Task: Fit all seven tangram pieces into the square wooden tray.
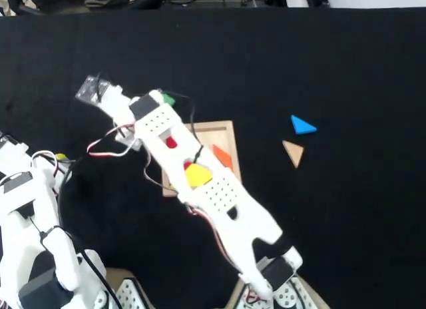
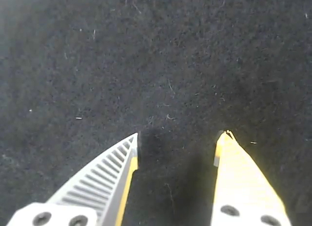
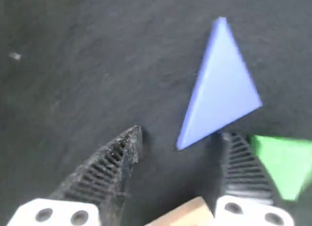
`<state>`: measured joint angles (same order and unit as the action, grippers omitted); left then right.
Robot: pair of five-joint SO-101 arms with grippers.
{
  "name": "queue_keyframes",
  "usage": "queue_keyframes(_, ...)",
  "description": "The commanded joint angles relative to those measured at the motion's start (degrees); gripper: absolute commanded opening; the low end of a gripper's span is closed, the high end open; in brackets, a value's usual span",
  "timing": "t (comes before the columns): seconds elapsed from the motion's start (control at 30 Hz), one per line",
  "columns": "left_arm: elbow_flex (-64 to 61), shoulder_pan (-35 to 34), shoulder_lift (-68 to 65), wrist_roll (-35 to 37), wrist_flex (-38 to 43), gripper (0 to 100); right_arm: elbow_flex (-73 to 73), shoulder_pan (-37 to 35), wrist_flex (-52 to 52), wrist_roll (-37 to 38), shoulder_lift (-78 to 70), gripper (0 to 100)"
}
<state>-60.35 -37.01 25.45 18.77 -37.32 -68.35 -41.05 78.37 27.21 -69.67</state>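
Observation:
The square wooden tray (image 1: 223,127) lies mid-table, largely covered by my right arm, which stretches across it toward the far left. An orange piece (image 1: 223,156) lies inside; red (image 1: 171,142) and yellow (image 1: 198,175) pieces show past the arm. My right gripper (image 3: 181,132) is open just above the cloth, one corner of a large blue triangle (image 3: 222,92) between its fingertips. A green piece (image 3: 282,162) lies just outside one finger, and a tray corner (image 3: 187,214) sits close behind. My left gripper (image 2: 180,133) is open over bare cloth at the table's left.
A small blue triangle (image 1: 303,126) and a tan triangle (image 1: 293,152) lie on the black cloth right of the tray. The left arm (image 1: 33,209) stands folded at the near left. Cables run along the table's far edge.

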Motion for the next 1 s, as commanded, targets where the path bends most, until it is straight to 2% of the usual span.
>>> queue_keyframes(0.0, 0.1, 1.6, 0.9, -0.5, 0.5, 26, 0.4, -2.5, 4.5, 6.8, 2.9, 21.1)
queue_keyframes(0.17, 0.4, 1.6, 0.9, -0.5, 0.8, 26, 0.2, -3.0, 3.9, 7.7, 3.3, 21.2)
queue_keyframes(0.27, 1.4, 3.5, 0.9, -0.5, 1.4, 26, -4.8, -1.3, 9.4, 7.6, 5.4, 21.2)
queue_keyframes(0.4, 6.8, 7.3, 0.9, -0.2, 2.7, 26, -19.5, 1.8, 21.4, 2.1, 9.0, 21.1)
queue_keyframes(0.5, 12.5, 11.6, 0.2, -0.2, 2.5, 26, -28.0, 6.2, 23.0, -3.5, 11.7, 17.6)
queue_keyframes(0.63, 16.4, 19.4, 0.2, -0.4, 2.4, 26, -23.2, 11.0, 22.9, -7.5, 21.0, 0.5)
queue_keyframes(0.7, 18.2, 22.2, -0.3, -0.4, 2.4, 26, -19.9, 12.9, 22.9, -9.1, 26.7, 3.5)
queue_keyframes(0.77, 21.4, 24.7, -2.2, -0.4, 0.3, 26, -16.3, 14.7, 22.9, -11.1, 33.1, 2.3)
queue_keyframes(0.9, 35.2, 27.6, -11.6, -1.1, -11.3, 26, -5.8, 18.0, 22.9, -12.7, 47.4, 1.1)
queue_keyframes(0.97, 43.8, 28.3, -18.1, -4.9, -16.6, 26, 1.7, 19.6, 22.9, -13.3, 53.7, 1.1)
